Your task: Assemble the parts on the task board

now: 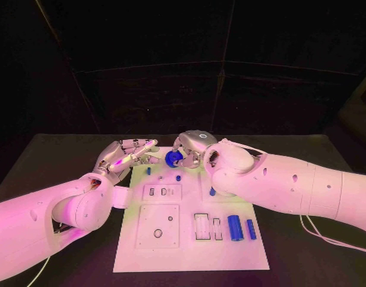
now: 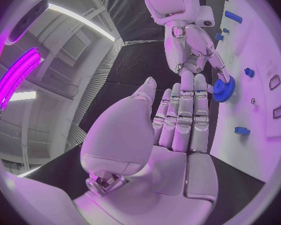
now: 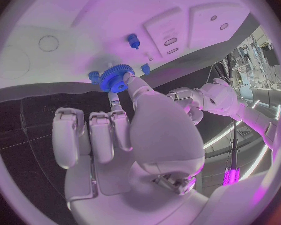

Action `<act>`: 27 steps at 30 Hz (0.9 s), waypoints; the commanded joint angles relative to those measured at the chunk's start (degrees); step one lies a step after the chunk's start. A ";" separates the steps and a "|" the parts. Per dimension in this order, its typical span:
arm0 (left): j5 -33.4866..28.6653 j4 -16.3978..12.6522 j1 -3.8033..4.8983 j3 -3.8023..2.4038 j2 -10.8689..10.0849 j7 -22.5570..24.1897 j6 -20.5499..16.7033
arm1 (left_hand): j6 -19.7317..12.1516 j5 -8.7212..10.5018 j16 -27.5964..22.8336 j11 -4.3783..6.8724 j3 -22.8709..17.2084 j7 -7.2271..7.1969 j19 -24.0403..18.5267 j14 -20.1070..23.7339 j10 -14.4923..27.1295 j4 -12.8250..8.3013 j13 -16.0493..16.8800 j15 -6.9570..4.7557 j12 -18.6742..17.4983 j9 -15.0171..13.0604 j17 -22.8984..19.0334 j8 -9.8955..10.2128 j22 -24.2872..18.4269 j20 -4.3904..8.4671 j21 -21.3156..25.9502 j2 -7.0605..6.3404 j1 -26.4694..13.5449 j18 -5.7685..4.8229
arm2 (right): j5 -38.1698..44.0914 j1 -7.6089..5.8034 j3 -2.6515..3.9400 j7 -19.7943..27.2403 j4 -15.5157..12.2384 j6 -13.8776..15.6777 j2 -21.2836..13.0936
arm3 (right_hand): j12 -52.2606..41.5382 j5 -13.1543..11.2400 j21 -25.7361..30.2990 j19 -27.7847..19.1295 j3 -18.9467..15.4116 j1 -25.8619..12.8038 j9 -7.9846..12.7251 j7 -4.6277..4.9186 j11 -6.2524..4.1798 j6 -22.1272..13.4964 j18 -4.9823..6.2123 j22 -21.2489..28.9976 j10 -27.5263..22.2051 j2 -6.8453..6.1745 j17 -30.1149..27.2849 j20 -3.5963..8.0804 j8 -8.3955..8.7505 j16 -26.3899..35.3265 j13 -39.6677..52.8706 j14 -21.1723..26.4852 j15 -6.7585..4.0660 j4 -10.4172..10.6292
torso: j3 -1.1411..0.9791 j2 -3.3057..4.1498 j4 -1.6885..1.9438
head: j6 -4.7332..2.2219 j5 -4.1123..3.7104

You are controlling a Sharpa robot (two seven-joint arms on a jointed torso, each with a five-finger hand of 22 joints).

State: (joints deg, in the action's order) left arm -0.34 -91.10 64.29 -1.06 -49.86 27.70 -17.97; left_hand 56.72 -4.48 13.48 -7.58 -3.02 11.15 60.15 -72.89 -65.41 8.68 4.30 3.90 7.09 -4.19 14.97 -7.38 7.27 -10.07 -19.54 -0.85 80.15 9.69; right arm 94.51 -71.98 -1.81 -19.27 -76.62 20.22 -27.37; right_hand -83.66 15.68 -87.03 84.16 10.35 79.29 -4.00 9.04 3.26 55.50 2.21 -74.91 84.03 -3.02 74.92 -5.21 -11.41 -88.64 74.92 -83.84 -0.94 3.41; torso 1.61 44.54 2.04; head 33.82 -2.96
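The right hand (image 1: 192, 148) pinches a blue gear (image 1: 173, 159) at its fingertips, just above the far end of the white board (image 1: 192, 251), probably lining it up for a peg; the left hand (image 1: 124, 156) hangs close beside, fingers straight, holding nothing.

A black counter (image 1: 71, 149) stands before dark panelled walls (image 1: 226, 66), while overhead a long white strip light (image 2: 78, 19) and a glowing magenta lamp (image 2: 15, 75) (curved by the lens) shine.
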 commanded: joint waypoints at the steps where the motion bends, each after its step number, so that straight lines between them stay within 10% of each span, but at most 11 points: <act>1: 0.07 -0.03 0.09 -0.05 0.09 0.76 0.40 | 0.32 -0.04 -0.20 0.03 0.04 0.19 -0.07 0.26 -0.29 -0.34 0.09 0.08 -0.35 0.04 0.05 0.19 -0.09 -0.26 0.29 0.49 0.21 0.78 | 1.08 0.04 0.00 0.34 0.96 -1.11 0.66 | 0.13 0.19 -0.36 2.68 0.33 0.01 -0.09 -1.30 -0.44 1.57 -0.72 -8.11 0.37 -0.09 12.06 0.40 -0.29 -0.22 7.25 -5.53 -0.39 0.03 | -0.08 0.02 0.00 | 0.10 -0.05; 17: 0.07 0.11 0.09 -0.05 0.24 0.66 0.42 | 0.32 -0.04 -0.20 0.03 0.04 0.19 -0.07 0.26 -0.29 -0.34 0.09 0.08 -0.35 0.04 0.05 0.19 -0.09 -0.26 0.29 0.49 0.21 0.78 | 1.00 0.32 -0.07 0.17 3.65 -4.02 2.35 | 0.82 -0.47 -0.35 2.68 0.76 -0.47 0.16 -0.93 -0.14 0.90 -0.72 -8.10 -0.19 -0.74 12.05 0.30 0.79 -0.21 6.55 -5.52 -0.20 -0.13 | -0.14 -0.01 -0.16 | 0.36 0.06; 27: 0.07 0.09 0.09 -0.05 0.18 0.52 0.50 | 0.32 -0.04 -0.20 0.03 0.04 0.19 -0.07 0.26 -0.29 -0.34 0.09 0.08 -0.35 0.04 0.05 0.19 -0.09 -0.26 0.29 0.49 0.21 0.78 | 0.73 0.33 -0.07 -1.13 4.34 -4.06 2.51 | 2.60 -6.00 -0.25 2.57 0.59 -2.18 0.40 0.58 1.30 -5.53 -0.69 -7.93 -1.68 -2.27 12.06 -0.84 5.74 -0.20 4.73 -5.52 1.07 -0.04 | -0.10 -0.02 -0.09 | 0.40 0.08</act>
State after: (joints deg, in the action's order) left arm -0.34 -90.94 64.29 -1.07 -49.70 27.69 -17.96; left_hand 56.72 -4.48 13.48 -7.57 -3.02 11.15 60.14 -72.89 -65.41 8.68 4.30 3.90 7.09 -4.19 14.95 -7.38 7.24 -10.08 -19.53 -0.85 80.15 9.69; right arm 95.21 -71.54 -1.91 -19.61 -72.32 17.03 -24.88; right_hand -81.29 11.15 -87.03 83.98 11.29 77.41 -3.77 9.55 4.51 50.80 2.20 -74.90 82.79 -4.90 74.93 -5.66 -6.30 -88.64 74.92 -83.94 -0.18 3.20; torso 1.49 44.54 1.89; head 34.18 -2.92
